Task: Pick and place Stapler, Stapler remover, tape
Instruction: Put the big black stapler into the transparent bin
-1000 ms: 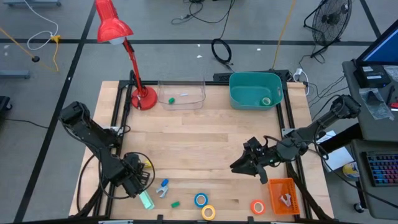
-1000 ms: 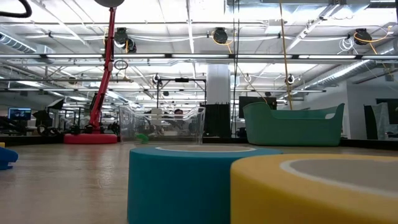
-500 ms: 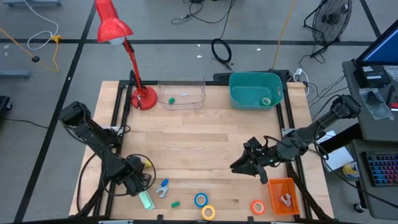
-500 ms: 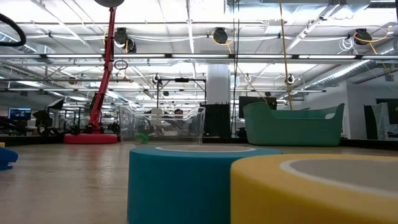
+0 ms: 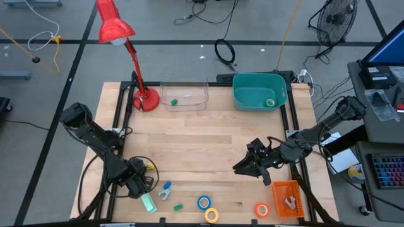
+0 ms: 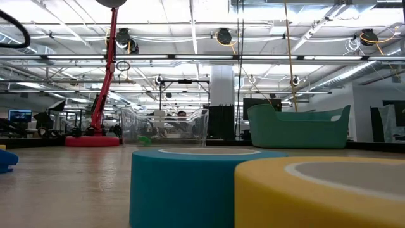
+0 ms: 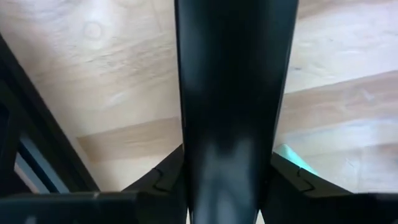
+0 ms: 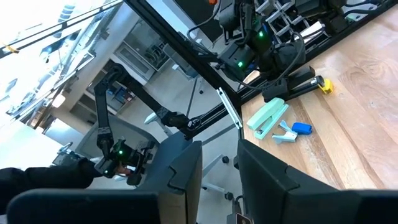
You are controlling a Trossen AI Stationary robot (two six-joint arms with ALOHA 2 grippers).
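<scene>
A black stapler (image 8: 291, 86) lies at the table's near left with a small yellow piece (image 8: 324, 84) at one end. My left gripper (image 5: 136, 185) points down over it, with one finger on either side of its dark body (image 7: 227, 93). Just beside it lie a mint-green stapler (image 5: 148, 203) and the blue stapler remover (image 5: 165, 191). Blue tape (image 5: 203, 202), yellow tape (image 5: 211, 215) and orange tape (image 5: 261, 209) lie flat along the near edge. My right gripper (image 5: 242, 168) hovers level over the table's right half, open and holding nothing. My left gripper has the black stapler's long body (image 7: 186, 124) between its two fingers (image 7: 166, 177), one on each long side. The fingers come from above, point down and lie across it. The stapler lies flat on the table.
A teal bin (image 5: 243, 94) with a pale tape roll inside stands at the far right. A clear container (image 5: 184, 85) and a red lamp (image 5: 144, 99) stand at the far left. An orange tray (image 5: 287, 188) sits at the near right. Bare wood fills the middle.
My left gripper has sunk a little toward the table over the black stapler and is still moving. My right arm has not moved.
</scene>
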